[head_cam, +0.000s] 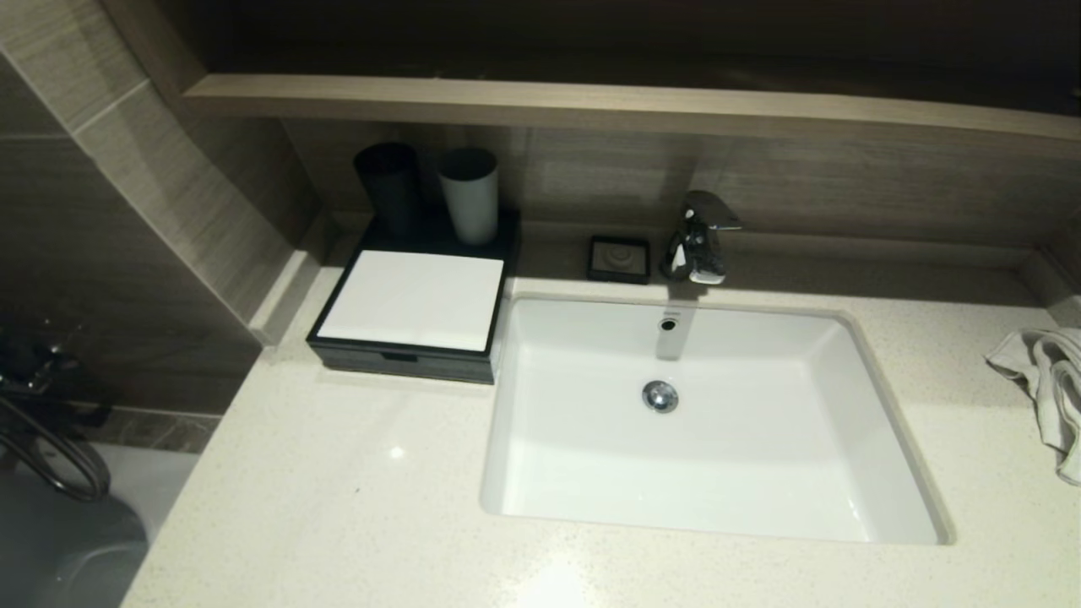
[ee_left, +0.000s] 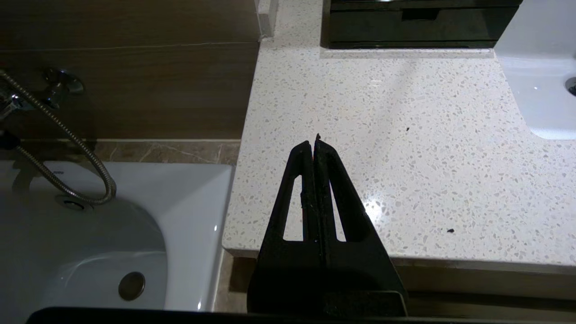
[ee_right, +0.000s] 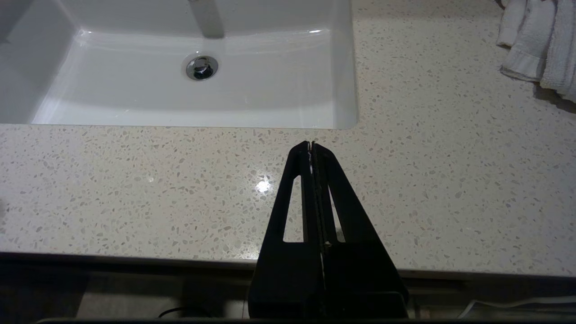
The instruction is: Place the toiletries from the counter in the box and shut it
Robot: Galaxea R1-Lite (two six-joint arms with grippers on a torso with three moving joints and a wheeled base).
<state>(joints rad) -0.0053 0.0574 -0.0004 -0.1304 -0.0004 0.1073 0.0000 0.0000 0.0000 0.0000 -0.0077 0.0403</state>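
speckled stone counter [head_cam: 338,473] shows no sachets, the black box [head_cam: 414,304] left of the sink [head_cam: 709,422] has its drawer pushed in, and left gripper [ee_left: 315,143] and right gripper [ee_right: 311,146] hang clenched, empty, so the job looks finished.

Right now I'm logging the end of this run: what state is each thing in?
box: drawer shut, on the counter
toiletries: none in view
black cup: upright
grey cup: upright
faucet: no water running
sink: empty
towel: crumpled
left gripper: shut, empty
right gripper: shut, empty
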